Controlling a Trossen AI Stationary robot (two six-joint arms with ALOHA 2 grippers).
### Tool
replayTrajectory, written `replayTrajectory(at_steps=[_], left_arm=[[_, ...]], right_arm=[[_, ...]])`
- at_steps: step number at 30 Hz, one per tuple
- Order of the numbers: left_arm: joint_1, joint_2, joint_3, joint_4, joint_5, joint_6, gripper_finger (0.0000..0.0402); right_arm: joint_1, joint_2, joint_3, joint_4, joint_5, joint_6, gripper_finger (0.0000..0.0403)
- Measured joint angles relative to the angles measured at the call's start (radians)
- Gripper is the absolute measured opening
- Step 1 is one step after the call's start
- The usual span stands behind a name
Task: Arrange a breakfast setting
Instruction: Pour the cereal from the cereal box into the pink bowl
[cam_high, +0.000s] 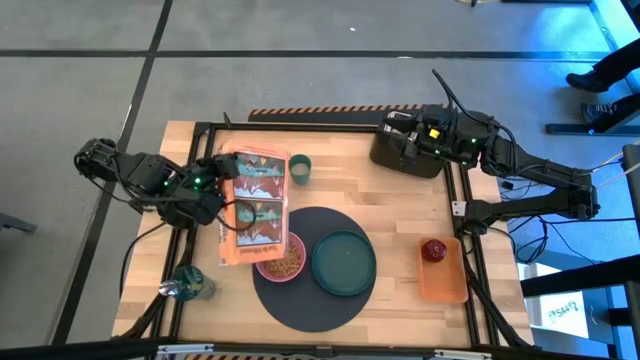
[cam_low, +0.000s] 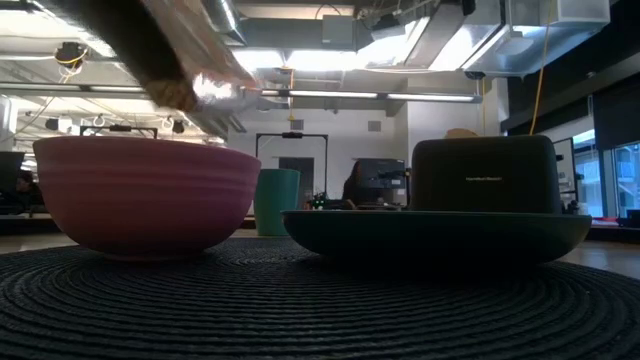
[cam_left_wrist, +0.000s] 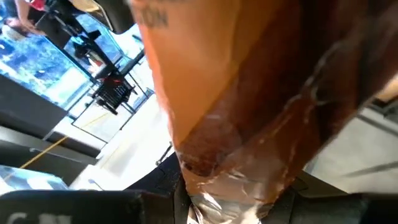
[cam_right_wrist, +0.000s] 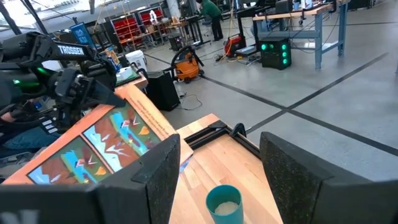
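My left gripper (cam_high: 216, 197) is shut on an orange printed cereal bag (cam_high: 255, 205), held over the table's left half. The bag's silvery open end (cam_low: 205, 90) hangs above the pink bowl (cam_high: 283, 258), which has brown cereal in it. The bowl and the dark-green plate (cam_high: 343, 262) rest on the round dark-grey mat (cam_high: 310, 300). The pale-green cup (cam_high: 300, 168) stands behind the mat. The dark-red fruit (cam_high: 433, 249) lies in the orange tray (cam_high: 445, 280). My right gripper (cam_right_wrist: 217, 180) is open and empty above the black toaster (cam_high: 405, 150). Spoon and bagel are not in view. My left gripper holds the cereal bag by its left long side (cam_high: 226, 200), near its back end, coming at a slant from the table's left. The bag is lifted clear and slants with its open end (cam_left_wrist: 217, 180) down toward the bowl. The fingers show on either side of the bag.
A clear bottle (cam_high: 190, 285) stands near the front left corner. The black toaster stands at the back right, the orange tray at the front right. Bare wood shows between the mat and the tray (cam_high: 400, 215). Black frame rails (cam_high: 330, 125) run along the table's edges.
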Motion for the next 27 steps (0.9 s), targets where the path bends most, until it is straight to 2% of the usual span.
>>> replayTrajectory(at_steps=[9,18,27], left_arm=[[0.003,0.000,0.000,0.003,0.055,-0.055,0.0127],[0.033,-0.008,0.000,0.003,0.060,-0.071,0.0127],[0.102,-0.071,0.000,0.002,0.117,-0.095,0.0127]], right_arm=[[0.000,0.000,0.000,0.000,0.000,0.000,0.0209],[0.000,0.000,0.000,-0.001,-0.011,0.019,0.0209],[0.000,0.000,0.000,-0.003,-0.018,0.020,0.0209]])
